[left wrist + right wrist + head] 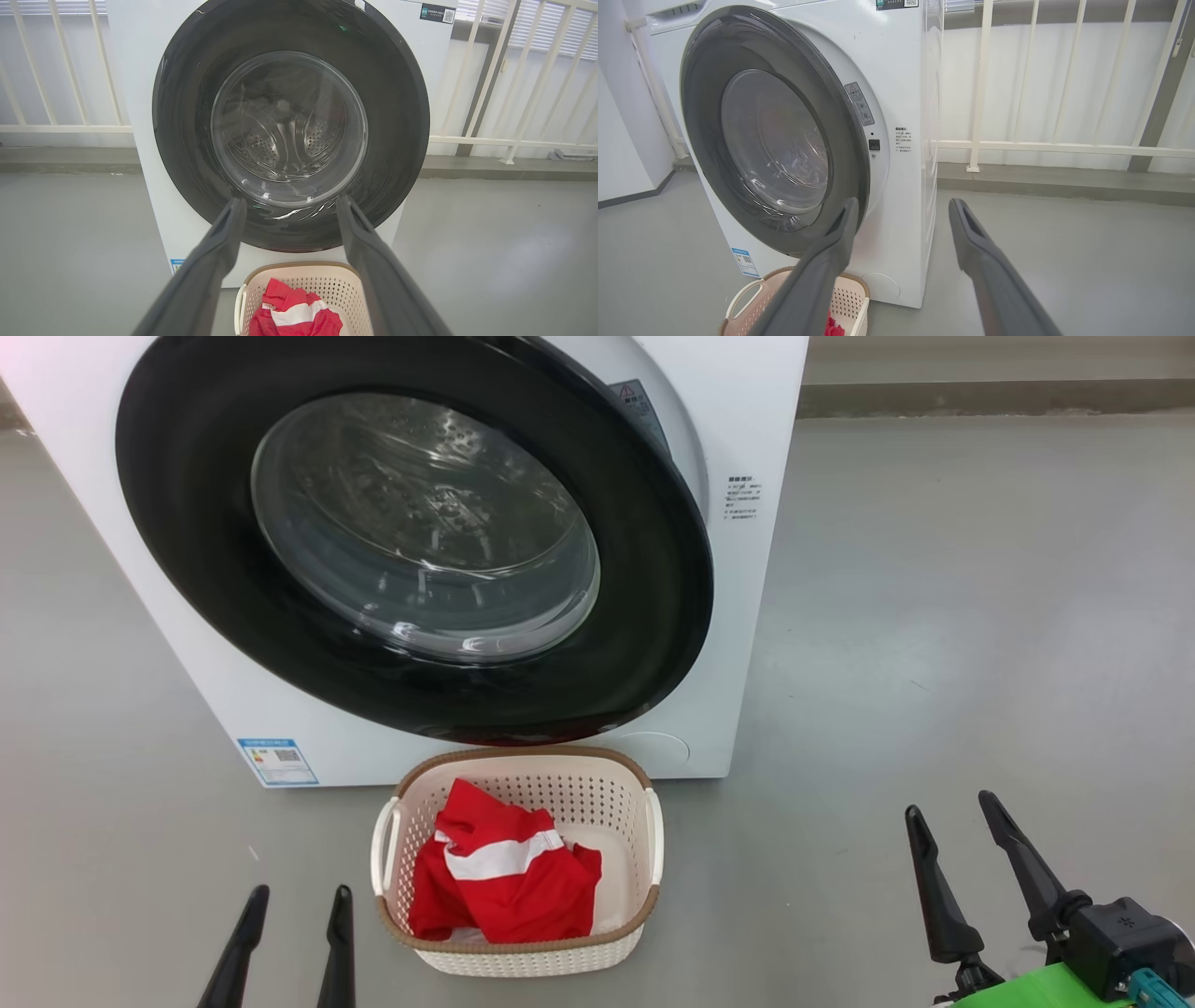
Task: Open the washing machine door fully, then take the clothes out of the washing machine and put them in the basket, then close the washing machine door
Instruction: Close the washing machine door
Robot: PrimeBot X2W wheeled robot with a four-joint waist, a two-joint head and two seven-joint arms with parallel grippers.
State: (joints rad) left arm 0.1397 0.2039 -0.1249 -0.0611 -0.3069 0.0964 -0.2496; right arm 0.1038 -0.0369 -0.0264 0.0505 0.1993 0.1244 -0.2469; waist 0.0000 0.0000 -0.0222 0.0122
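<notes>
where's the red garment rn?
Head view, lower centre: the red garment lies inside the cream basket on the floor, just in front of the washing machine and below its door.

The black 2-pronged left pincer (301,893) and right pincer (950,805) both hang empty, jaws spread wide, tips pointing forward.

washing machine door (415,537) bars entry, basket (523,959) top open
</notes>
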